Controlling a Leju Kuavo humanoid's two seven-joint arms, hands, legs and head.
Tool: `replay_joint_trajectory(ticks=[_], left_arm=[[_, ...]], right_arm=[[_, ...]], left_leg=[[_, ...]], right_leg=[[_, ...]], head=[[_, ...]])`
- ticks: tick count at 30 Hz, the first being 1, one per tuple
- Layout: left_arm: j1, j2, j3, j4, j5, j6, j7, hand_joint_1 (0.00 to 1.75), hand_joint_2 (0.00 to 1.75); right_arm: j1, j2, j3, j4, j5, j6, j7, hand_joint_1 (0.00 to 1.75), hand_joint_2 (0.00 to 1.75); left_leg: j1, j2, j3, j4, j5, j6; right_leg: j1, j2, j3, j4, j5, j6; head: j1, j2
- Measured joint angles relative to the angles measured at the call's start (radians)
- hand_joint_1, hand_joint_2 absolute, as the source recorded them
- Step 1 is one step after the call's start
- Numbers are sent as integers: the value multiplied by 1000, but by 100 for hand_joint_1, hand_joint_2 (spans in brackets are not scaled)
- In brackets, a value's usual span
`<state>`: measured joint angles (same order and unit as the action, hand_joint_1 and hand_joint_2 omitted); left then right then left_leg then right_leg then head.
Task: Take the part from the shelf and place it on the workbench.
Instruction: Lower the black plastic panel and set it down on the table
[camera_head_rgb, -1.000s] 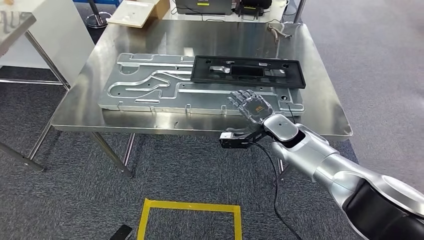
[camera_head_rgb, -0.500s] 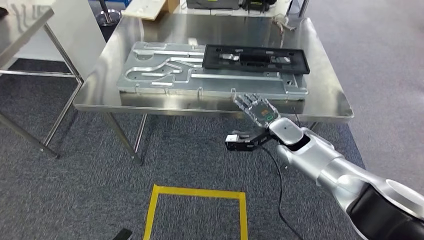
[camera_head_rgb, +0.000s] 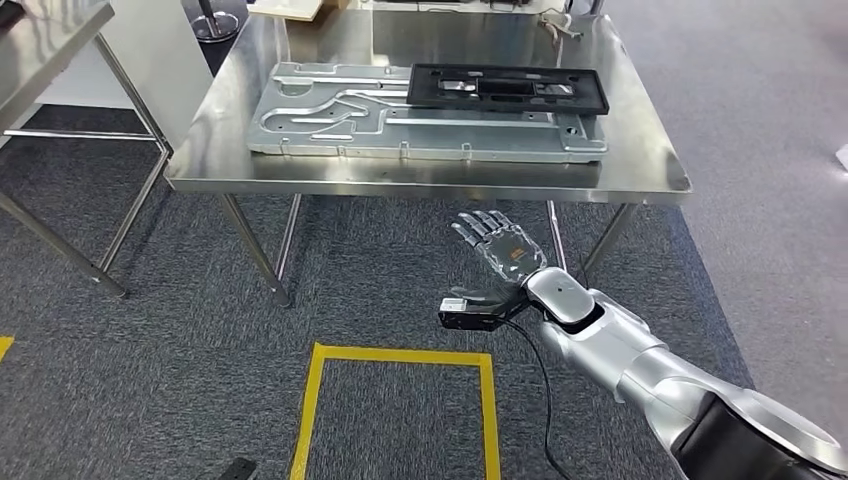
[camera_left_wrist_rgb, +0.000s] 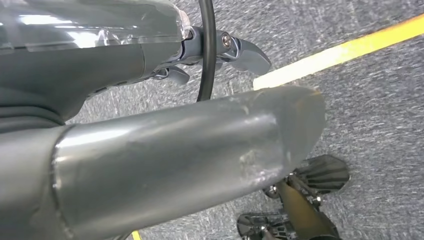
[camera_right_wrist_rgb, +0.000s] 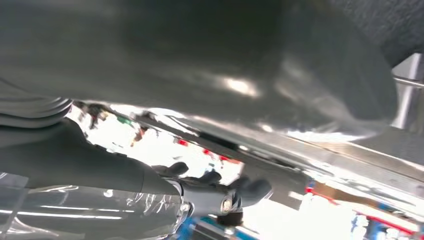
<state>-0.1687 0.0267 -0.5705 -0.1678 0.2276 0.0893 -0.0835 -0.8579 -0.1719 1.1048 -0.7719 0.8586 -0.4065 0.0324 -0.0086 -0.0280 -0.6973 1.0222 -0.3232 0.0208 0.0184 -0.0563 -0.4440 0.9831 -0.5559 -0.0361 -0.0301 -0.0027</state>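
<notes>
Robot stance — stepped back from the steel workbench (camera_head_rgb: 640, 170) since a second ago: the bench, then close under the camera, now sits farther up the head view, with a stretch of grey carpet between its near edge and the arm. Right hand (camera_head_rgb: 497, 246) — earlier raised over the bench edge near the parts, now hovering low in front of the bench over the floor, palm down, fingers spread, nothing in it. Left hand (camera_left_wrist_rgb: 227, 50) — hangs over the carpet in its own wrist view; it is open and empty. Task reading: the part appears already delivered, so the retreat looks like the closing of the job, not a fresh reach. Count — one black rectangular frame (camera_head_rgb: 507, 88), lying flat on the far right portion of one large grey metal plate (camera_head_rgb: 330, 115) with grooved channels; both rest on the bench top. One yellow tape square (camera_head_rgb: 400, 400) on the floor near the robot. One second steel table (camera_head_rgb: 50, 40), at the left edge.
</notes>
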Motion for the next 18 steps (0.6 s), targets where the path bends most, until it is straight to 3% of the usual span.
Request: replay_joint_trajectory(ticks=[1, 2, 4, 5, 6, 7, 9, 10, 11, 13, 14, 16, 17, 18], left_arm=[[7, 1, 4, 0, 5, 5, -4, 0, 0], [14, 1, 8, 0, 9, 10, -9, 0, 0], [27, 2, 16, 0, 18, 18, -18, 0, 0], [31, 1, 20, 0, 24, 22, -24, 0, 0], [36, 2, 24, 0, 31, 26, -30, 0, 0], [42, 2, 28, 0, 38, 30, -39, 0, 0], [56, 3, 38, 0, 53, 37, -56, 0, 0], [65, 3, 44, 0, 61, 40, -64, 0, 0], [72, 3, 49, 0, 70, 43, -71, 0, 0], [86, 3, 60, 0, 87, 52, -82, 0, 0], [92, 2, 66, 0, 95, 56, -86, 0, 0], [104, 2, 75, 1, 106, 63, -90, 0, 0], [108, 0, 78, 1, 111, 65, -92, 0, 0], [111, -1, 81, 1, 116, 67, -93, 0, 0]], right_arm=[[28, 0, -17, 2, 10, -18, -2, 0, 0], [59, 0, -36, 3, 20, -37, -5, 0, 0], [118, -4, -73, 4, 35, -76, -13, 0, 0], [146, -8, -91, 2, 40, -96, -19, 0, 0], [176, -14, -111, -5, 44, -115, -24, 0, 0], [210, -22, -132, -18, 47, -133, -31, 0, 0], [291, -35, -182, -59, 48, -166, -50, 0, 0], [333, -39, -212, -85, 45, -178, -61, 0, 0], [377, -40, -245, -115, 40, -188, -73, 0, 0], [466, -39, -318, -180, 26, -204, -100, 0, 0], [512, -36, -359, -208, 14, -211, -120, 0, 0], [600, -23, -440, -240, -18, -222, -165, 0, 0], [641, -13, -479, -246, -36, -224, -183, 0, 0], [678, -3, -518, -247, -57, -225, -197, 0, 0]], left_leg=[[2, 2, -3, -2, 0, -6], [3, 4, -8, 7, -20, -13], [9, 6, -26, 76, -122, -27], [11, 7, -36, 133, -179, -35], [14, 8, -42, 195, -215, -41], [16, 8, -41, 245, -221, -47], [21, 8, -4, 271, -167, -57], [24, 6, 37, 237, -140, -61], [27, -4, 93, 173, -141, -63], [26, -22, 190, 36, -189, -50], [23, -26, 215, -5, -211, -40], [22, -12, 211, -18, -207, -17], [22, -4, 203, -19, -197, -7], [24, 5, 193, -20, -185, 4]], right_leg=[[-1, 0, -5, -8, 12, 3], [-5, 1, -14, -15, 28, 3], [-13, -1, -39, -21, 59, -1], [-15, 1, -57, -20, 72, -3], [-16, 1, -75, -18, 85, -2], [-18, 2, -95, -15, 97, 2], [-24, 3, -137, -3, 119, 12], [-28, 6, -157, 6, 128, 18], [-30, 10, -176, 17, 134, 24], [-32, 18, -198, 35, 147, 37], [-32, 22, -202, 38, 154, 44], [-33, 32, -207, 37, 168, 56], [-35, 38, -215, 45, 155, 61], [-37, 41, -228, 68, 121, 64]], head=[[0, 0], [0, 0], [0, 0], [0, 0], [0, 0], [0, 0], [0, 0], [0, 0], [0, 0], [0, 0], [0, 0], [0, 0], [0, 0], [1, 0]])
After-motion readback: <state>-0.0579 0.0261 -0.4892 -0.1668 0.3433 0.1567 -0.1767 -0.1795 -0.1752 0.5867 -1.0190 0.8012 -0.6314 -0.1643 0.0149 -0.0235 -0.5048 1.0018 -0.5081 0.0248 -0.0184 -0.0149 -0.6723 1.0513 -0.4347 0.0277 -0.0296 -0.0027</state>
